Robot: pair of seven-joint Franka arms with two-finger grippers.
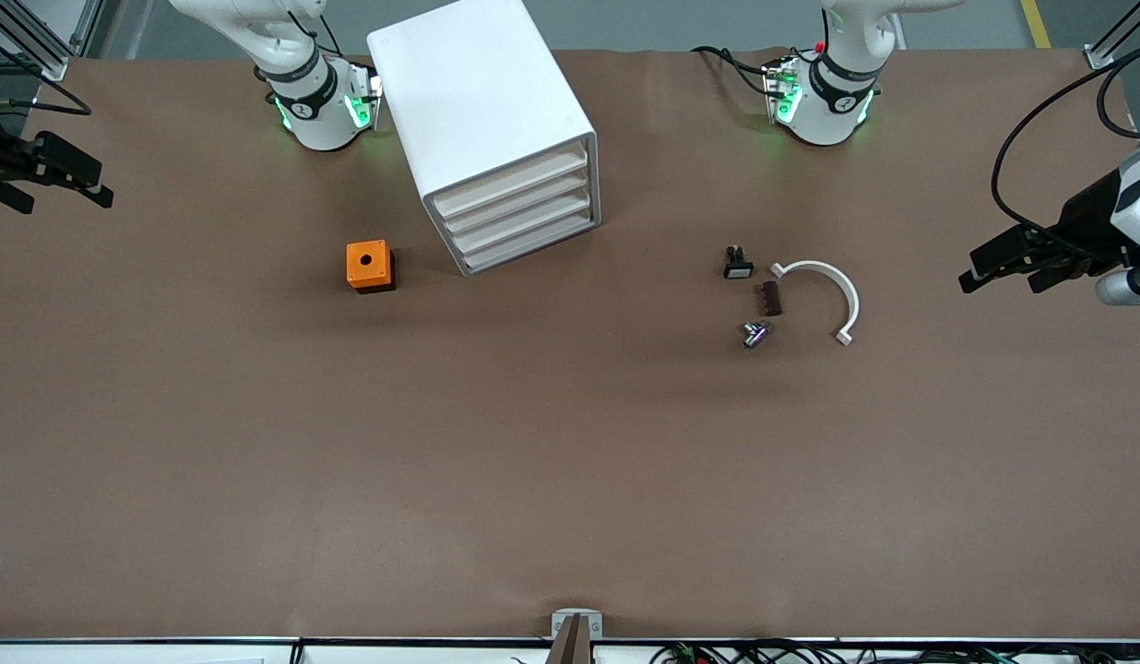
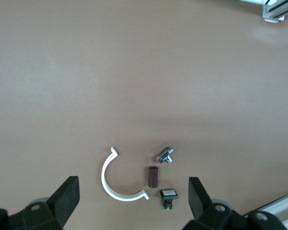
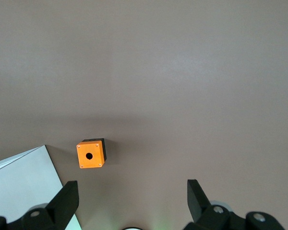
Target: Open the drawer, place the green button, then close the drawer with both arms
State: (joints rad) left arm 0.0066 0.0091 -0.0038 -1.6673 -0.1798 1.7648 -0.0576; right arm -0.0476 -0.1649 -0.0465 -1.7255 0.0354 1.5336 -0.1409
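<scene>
The white cabinet [image 1: 482,111] stands between the arm bases, with four alike drawers stacked in it, all shut; the top drawer front [image 1: 515,182] is plain off-white. A corner of the cabinet shows in the right wrist view [image 3: 24,184]. No green-capped button shows in any view. My left gripper [image 1: 1002,275] hangs open and empty in the air at the left arm's end of the table, also in its wrist view [image 2: 132,188]. My right gripper [image 1: 63,195] hangs open and empty at the right arm's end, also in its wrist view [image 3: 132,189].
An orange box with a hole [image 1: 369,266] [image 3: 90,155] sits beside the cabinet. Toward the left arm's end lie a black-and-white rectangular switch [image 1: 737,264] [image 2: 168,195], a brown block [image 1: 770,298] [image 2: 153,176], a small metal part [image 1: 756,333] [image 2: 164,155] and a white arc [image 1: 833,295] [image 2: 110,184].
</scene>
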